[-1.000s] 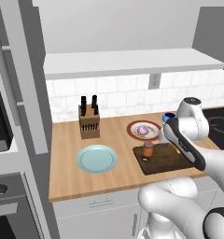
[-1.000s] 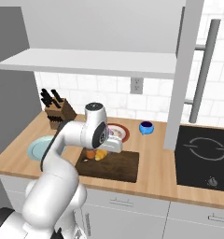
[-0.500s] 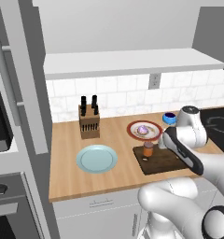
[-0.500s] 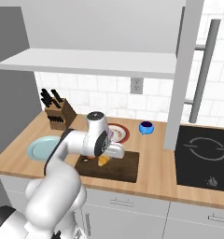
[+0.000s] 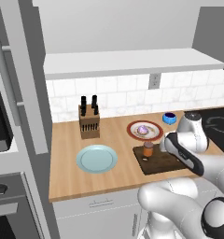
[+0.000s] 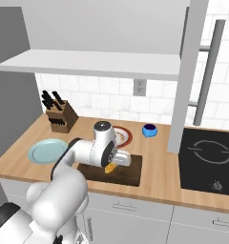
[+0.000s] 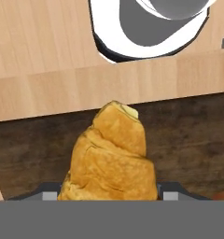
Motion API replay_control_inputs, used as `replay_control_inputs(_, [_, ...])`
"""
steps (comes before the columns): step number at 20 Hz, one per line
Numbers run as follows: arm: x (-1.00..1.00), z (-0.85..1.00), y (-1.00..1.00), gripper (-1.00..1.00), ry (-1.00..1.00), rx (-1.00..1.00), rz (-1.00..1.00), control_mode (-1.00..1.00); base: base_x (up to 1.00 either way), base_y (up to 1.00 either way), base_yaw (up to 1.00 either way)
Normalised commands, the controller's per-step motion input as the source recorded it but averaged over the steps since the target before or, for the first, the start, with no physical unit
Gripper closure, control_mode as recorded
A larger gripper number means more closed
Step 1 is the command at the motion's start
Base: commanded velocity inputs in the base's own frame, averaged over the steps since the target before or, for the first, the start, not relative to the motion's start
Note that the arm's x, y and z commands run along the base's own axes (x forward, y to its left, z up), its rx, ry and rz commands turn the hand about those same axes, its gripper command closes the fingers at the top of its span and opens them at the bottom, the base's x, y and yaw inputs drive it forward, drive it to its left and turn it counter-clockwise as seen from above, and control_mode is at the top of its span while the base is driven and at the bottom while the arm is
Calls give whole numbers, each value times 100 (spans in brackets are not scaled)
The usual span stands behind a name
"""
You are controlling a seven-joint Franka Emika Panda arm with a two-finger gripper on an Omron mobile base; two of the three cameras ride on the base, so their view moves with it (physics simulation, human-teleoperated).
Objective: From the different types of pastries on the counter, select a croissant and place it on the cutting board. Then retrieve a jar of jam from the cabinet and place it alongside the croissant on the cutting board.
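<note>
Croissant (image 7: 111,158) between gripper (image 7: 109,192) jaws, over cutting board (image 7: 188,135).

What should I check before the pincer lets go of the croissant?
1. Croissant sits between the pincer fingers: ok.
2. Croissant is over the cutting board, not the counter: ok, there is dark wood beneath it in the hand view.
3. Croissant rests on the board rather than hanging above it: cannot tell.
4. Jar of jam is upright on the board: ok.
5. Gap between jar and croissant is enough for the fingers to open: cannot tell, the arm hides it.
6. Frosted pastry is on its plate, off the board: ok.
</note>
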Motion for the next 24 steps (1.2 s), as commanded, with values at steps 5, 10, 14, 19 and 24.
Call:
replay_control_inputs(5, [0,-32,0,100,-2,0,0,-100,0,0,0])
replay_control_inputs(10, [0,-30,-1,100,-3,0,0,-100,0,0,0])
replay_control_inputs(14, [9,-23,-7,100,-3,0,0,-100,0,0,0])
replay_control_inputs(19, [26,-2,-24,100,-1,0,0,-100,0,0,0])
replay_control_inputs(24, [25,9,-9,100,0,0,0,-100,0,0,0])
